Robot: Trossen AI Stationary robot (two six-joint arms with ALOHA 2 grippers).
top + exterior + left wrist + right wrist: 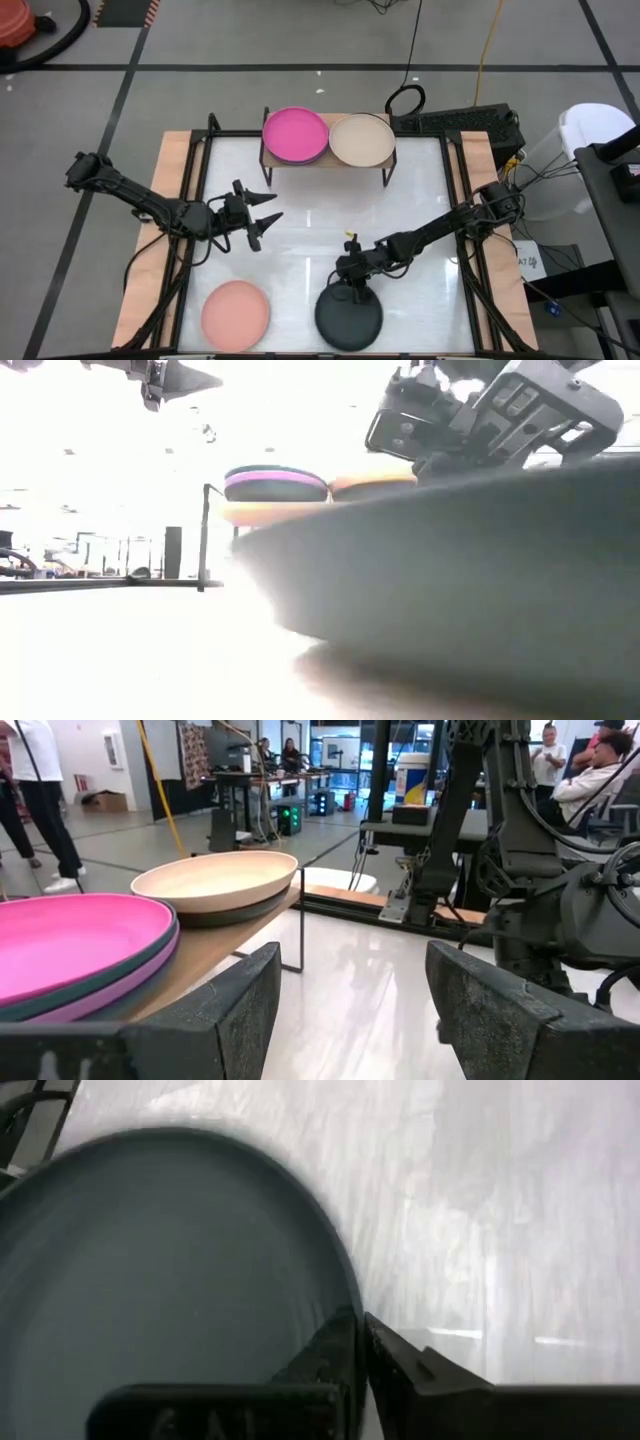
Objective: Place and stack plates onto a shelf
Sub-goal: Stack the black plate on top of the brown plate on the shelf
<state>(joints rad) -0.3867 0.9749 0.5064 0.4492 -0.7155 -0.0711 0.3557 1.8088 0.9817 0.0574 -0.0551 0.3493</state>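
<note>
The shelf stands at the table's far edge. On it are two stacks: a magenta plate on teal and purple ones, and a beige plate on a dark one. A salmon pink plate lies flat at the near edge. A black plate lies to its right. My right gripper is shut on the black plate's far rim. My left gripper is open and empty, above the table left of centre, pointing across the table to the right. My right gripper pinches the black plate's far rim, one finger inside the plate and one outside it. The fingers come slanting down from the far right. Whether the plate is lifted or still lies on the table, I cannot tell.
Bare white tabletop lies between the shelf and the two near plates. Wooden rails and black frame bars run along the table's left and right sides. Cables and a black box sit behind the shelf. People stand in the room beyond the table.
</note>
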